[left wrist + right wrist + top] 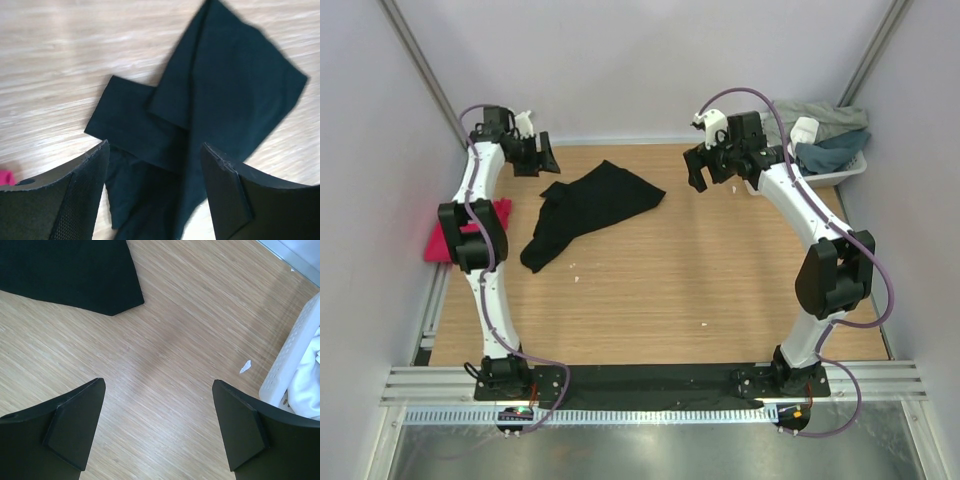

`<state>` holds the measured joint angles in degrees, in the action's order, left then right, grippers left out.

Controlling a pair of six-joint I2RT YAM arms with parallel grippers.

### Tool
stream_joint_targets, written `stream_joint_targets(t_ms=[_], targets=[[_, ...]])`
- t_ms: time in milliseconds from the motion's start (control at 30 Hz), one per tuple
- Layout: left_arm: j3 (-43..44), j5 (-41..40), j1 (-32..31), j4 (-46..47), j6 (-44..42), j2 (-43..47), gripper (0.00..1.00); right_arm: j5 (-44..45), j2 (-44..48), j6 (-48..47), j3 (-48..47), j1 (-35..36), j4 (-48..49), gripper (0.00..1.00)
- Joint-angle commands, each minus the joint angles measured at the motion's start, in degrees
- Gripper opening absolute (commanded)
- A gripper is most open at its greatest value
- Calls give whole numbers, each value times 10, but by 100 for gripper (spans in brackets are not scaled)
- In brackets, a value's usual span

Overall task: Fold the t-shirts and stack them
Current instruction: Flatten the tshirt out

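Bench (650,290): pale wood grain; crumpled black t-shirt (588,207) upper left.
Walls (620,60): plain white.
Left end effector (535,152): wide, empty.
Right end effector (705,165): wide, empty.

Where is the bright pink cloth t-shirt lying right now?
In the top external view, the bright pink cloth t-shirt lies at the left edge of the wooden table, partly behind the left arm, left of the crumpled black cloth t-shirt.

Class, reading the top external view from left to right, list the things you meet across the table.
Pink t-shirt, black t-shirt, right pincer, white basket.
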<state>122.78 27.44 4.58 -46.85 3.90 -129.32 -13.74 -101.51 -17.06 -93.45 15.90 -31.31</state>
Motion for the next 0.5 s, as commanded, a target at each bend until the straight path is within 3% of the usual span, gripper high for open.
stream_joint_targets(t_ms=[0,367,467], targets=[[16,7,-5,12,-15,-36,73,9,18,-8,4,-3,12,95],[36,-16,25,7,-36,-102,70,23,20,-18,5,-1,3,95],[34,-3,25,8,-36,-110,65,24,13,-18,-5,0,1,95]])
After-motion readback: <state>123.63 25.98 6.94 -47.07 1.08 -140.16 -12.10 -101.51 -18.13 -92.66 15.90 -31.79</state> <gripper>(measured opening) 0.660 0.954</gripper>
